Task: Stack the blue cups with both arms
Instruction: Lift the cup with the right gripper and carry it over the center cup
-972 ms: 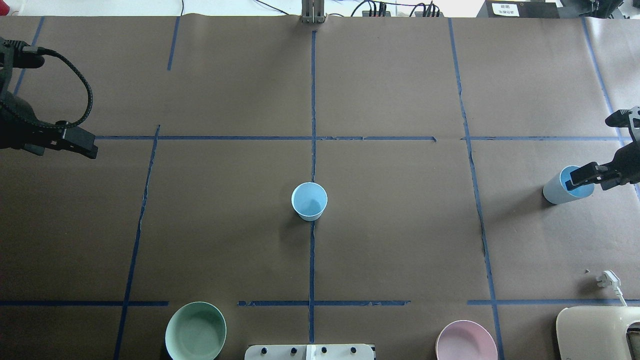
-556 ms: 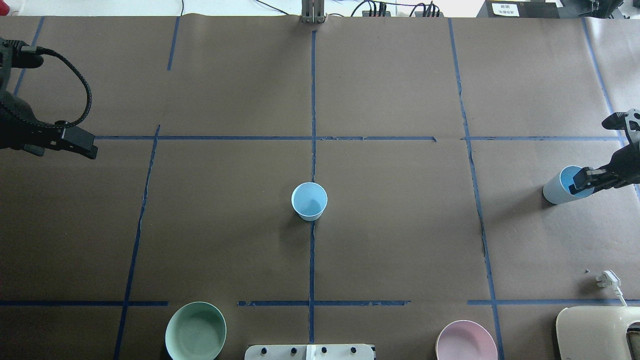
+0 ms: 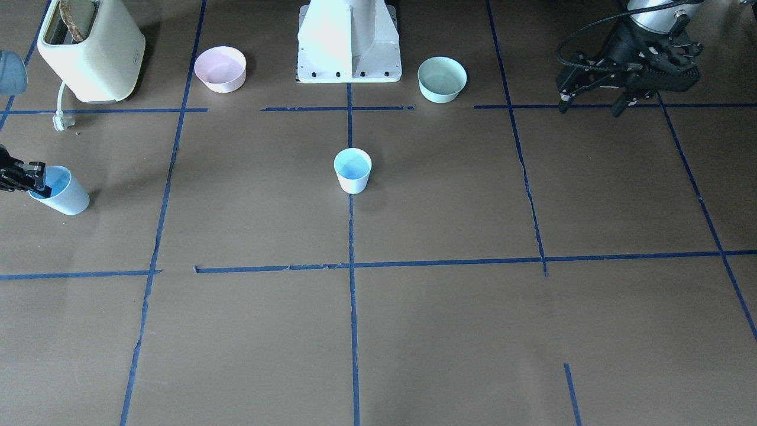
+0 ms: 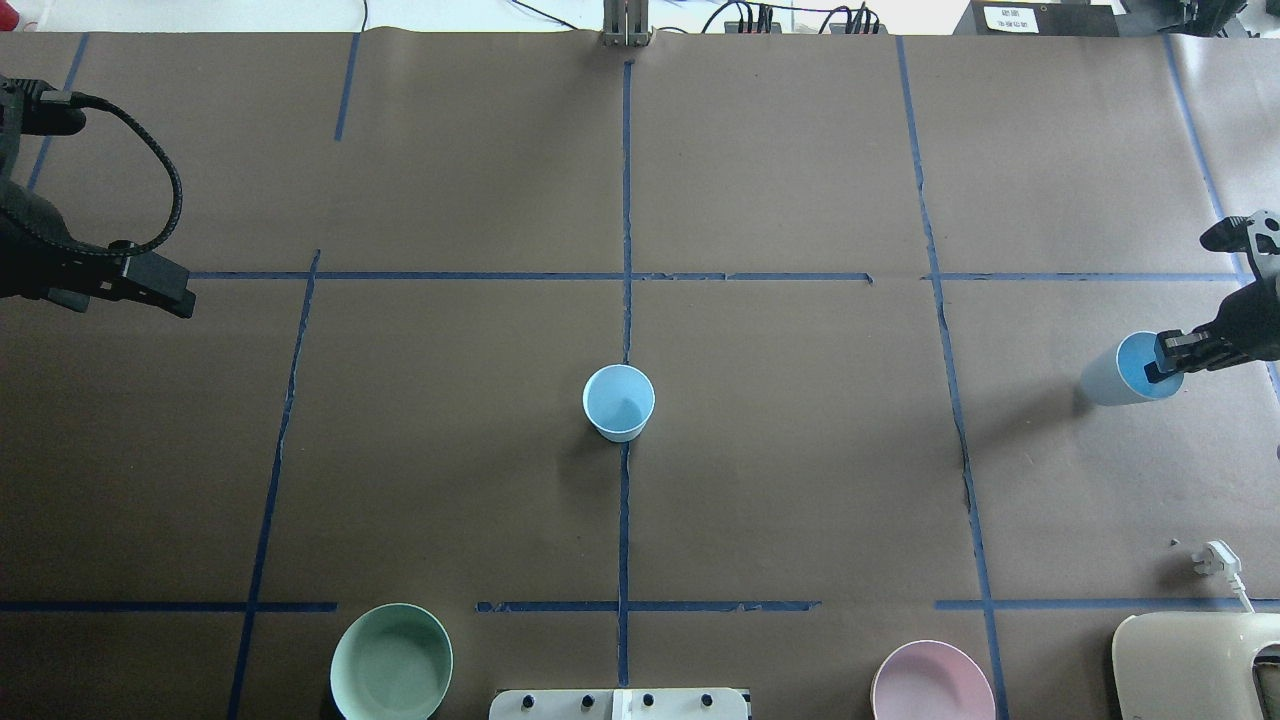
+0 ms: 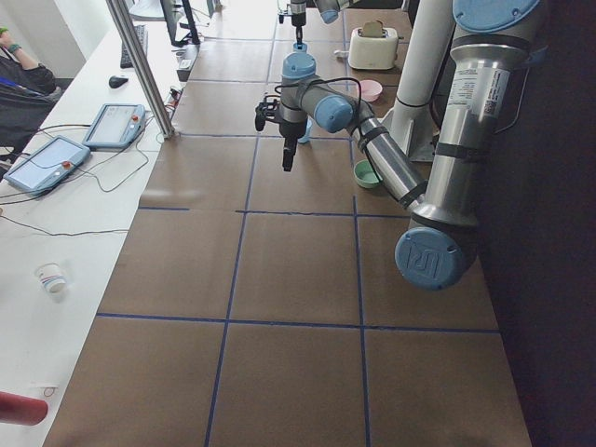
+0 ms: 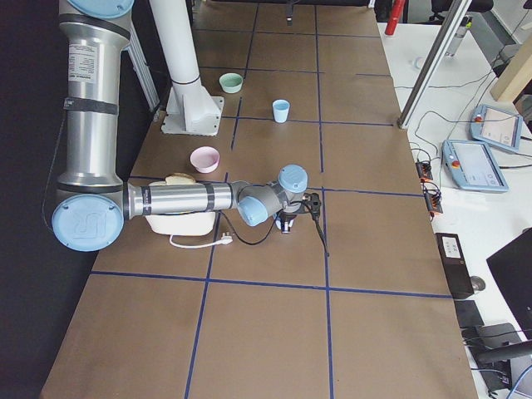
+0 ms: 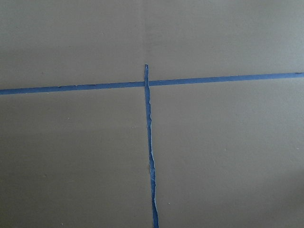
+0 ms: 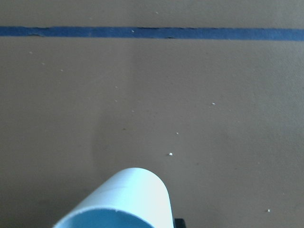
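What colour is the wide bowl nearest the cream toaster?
The wide bowl is pale pink, clearest in the front-facing view.

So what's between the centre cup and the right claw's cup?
Overhead: only table paper and one blue tape line separate centre cup from the held cup at the right claw.

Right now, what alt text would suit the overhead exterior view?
The right gripper pinches the rim of a tilted pale-blue plastic cup at the right edge. A second pale-blue cup stands upright at centre; the left gripper hangs at far left, with a mint-green bowl and pink bowl along the bottom.
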